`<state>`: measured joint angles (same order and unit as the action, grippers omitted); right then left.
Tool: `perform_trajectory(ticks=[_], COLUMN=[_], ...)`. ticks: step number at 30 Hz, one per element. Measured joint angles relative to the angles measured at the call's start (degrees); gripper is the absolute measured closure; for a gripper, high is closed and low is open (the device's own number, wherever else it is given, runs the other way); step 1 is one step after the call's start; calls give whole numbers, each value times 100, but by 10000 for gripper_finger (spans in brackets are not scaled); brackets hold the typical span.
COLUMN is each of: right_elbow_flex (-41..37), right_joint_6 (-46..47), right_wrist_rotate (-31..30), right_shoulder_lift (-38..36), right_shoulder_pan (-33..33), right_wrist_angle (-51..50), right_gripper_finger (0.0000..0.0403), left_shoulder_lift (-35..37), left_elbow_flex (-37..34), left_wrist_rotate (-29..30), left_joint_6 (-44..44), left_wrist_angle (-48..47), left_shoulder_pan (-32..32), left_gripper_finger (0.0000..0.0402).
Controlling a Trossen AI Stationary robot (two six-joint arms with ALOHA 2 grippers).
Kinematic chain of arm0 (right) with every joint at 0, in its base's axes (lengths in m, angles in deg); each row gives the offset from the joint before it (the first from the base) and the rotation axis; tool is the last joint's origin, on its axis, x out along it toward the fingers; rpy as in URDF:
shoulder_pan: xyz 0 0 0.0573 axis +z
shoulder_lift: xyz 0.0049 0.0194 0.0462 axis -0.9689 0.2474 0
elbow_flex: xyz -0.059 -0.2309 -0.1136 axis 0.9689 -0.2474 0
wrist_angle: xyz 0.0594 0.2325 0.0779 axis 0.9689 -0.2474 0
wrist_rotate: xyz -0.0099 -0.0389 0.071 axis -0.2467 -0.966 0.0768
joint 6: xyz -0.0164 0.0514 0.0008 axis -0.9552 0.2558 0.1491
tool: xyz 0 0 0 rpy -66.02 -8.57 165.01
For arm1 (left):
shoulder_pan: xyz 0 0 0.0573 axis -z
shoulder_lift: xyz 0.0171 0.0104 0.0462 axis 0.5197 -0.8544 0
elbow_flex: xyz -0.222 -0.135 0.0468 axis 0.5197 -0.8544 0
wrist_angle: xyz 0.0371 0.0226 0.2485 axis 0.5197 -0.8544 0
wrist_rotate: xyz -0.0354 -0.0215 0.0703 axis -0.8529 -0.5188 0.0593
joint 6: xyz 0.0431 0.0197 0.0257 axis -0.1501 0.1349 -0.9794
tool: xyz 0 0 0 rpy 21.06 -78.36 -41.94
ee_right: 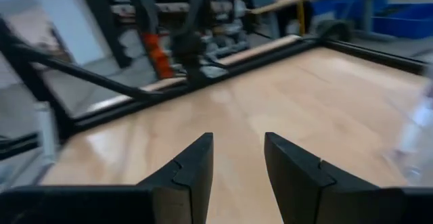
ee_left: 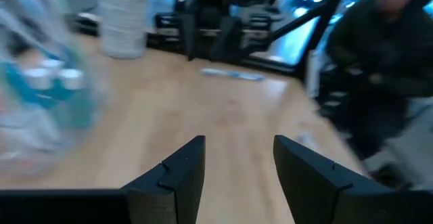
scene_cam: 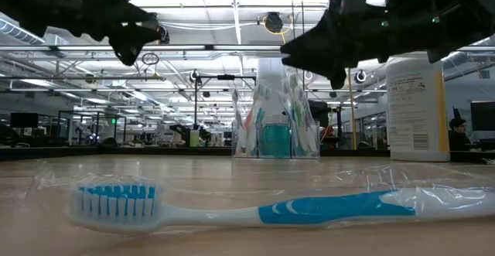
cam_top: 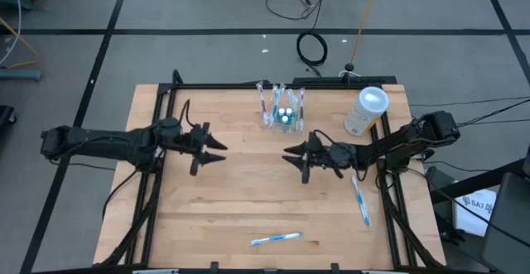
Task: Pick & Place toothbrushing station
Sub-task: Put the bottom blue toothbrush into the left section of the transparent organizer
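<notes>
The toothbrushing station (cam_top: 281, 106), a clear plastic holder with upright compartments and teal pieces inside, stands on its base at the table's far middle; it also shows in the low view (scene_cam: 276, 121) and blurred in the left wrist view (ee_left: 40, 95). My left gripper (cam_top: 217, 151) is open and empty, above the table, left of and nearer than the station. My right gripper (cam_top: 291, 157) is open and empty, above the table just on the near side of the station.
A whitish cylinder with a round white top (cam_top: 365, 110) stands at the far right. A blue and white toothbrush (cam_top: 361, 199) lies at the right, another (cam_top: 276, 238) lies near the front edge. A black frame (cam_top: 157, 108) rims the table.
</notes>
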<state>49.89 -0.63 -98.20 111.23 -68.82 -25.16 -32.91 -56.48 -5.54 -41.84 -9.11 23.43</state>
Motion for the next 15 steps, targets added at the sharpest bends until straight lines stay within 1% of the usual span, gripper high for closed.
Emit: perform_trajectory(ticks=[2, 5, 7, 10, 12, 15], right_elbow_flex=[0, 0, 0, 0, 0, -2], right_joint_6=[-3, 41, -4, -13, 48, 233], right_wrist_rotate=[174, 198, 207, 199, 197, 208], right_shoulder_lift=[0, 0, 0, 0, -2, 6], right_shoulder_pan=[64, 145, 154, 143, 101, 117], right_wrist_angle=[195, 660, 967, 1269, 1255, 1031], right_gripper_finger=[277, 277, 277, 277, 277, 277], left_shoulder_lift=[-2, -2, -2, -2, -2, -1], left_elbow_flex=[-53, -61, -61, -61, -61, -61], left_wrist_rotate=[1, 1, 3, 13, 71, 557], left_joint_6=[346, 724, 812, 638, 394, 266], left_wrist_angle=[111, 82, 72, 66, 66, 63], left_shoulder_pan=[267, 709, 1009, 1445, 1710, 2087], left_gripper_finger=[220, 220, 220, 220, 220, 220])
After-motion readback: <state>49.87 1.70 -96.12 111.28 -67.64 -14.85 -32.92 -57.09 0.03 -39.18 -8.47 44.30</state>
